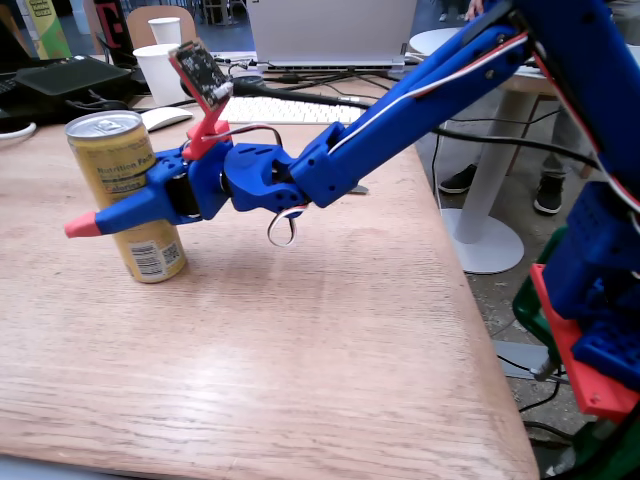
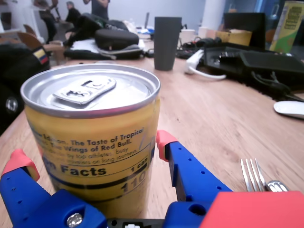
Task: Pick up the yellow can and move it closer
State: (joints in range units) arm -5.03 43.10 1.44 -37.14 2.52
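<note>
On wooden counter (image 1: 300, 350), far-left in fixed view: yellow can (image 1: 125, 190) upright, standing between fingers of hand (image 2: 92, 152). Jaws apart, flanking can mid-body, not visibly clamped. Risk: uneven closing or high grip tips tall can; slick wall may slip on lift.

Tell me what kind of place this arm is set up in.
Probably a shared office or lab workspace: a wooden table carrying a laptop and keyboard, with people standing in the background.
</note>
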